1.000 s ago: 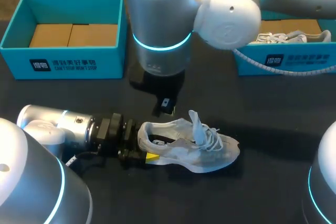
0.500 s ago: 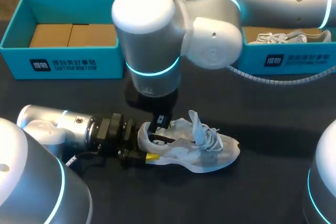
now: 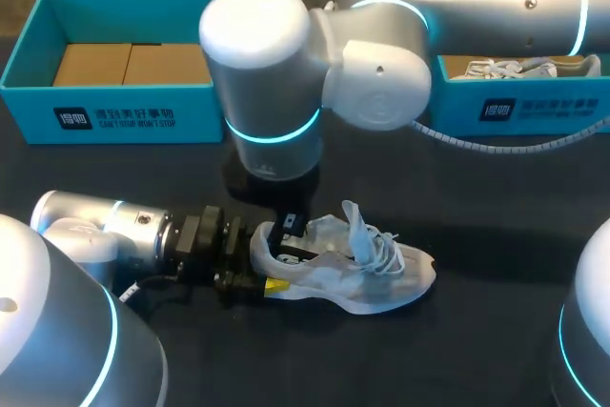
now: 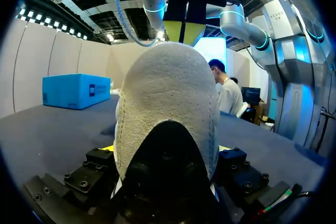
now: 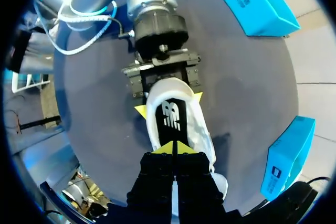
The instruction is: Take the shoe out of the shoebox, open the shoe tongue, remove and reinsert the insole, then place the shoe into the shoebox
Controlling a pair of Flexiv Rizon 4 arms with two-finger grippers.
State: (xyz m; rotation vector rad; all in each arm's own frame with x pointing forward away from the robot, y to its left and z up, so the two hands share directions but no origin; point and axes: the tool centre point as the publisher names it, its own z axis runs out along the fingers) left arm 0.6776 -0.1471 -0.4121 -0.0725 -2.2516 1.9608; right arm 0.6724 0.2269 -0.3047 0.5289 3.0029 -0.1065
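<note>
On the dark table (image 3: 496,331) the shoe (image 3: 372,274) lies heel toward the left gripper (image 5: 169,103), which clamps it; the right gripper (image 5: 173,148), fingers pressed together, points down into its opening.

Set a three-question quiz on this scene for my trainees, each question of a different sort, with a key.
1. Fill in: inside the shoe, just ahead of the right gripper, lies the black ____.
2. Which one clamps the shoe's heel from two sides? A. right gripper B. left gripper C. neither
3. True or false: the shoe lies in a shoebox.

Key
1. insole
2. B
3. False: it lies on the table.
</note>
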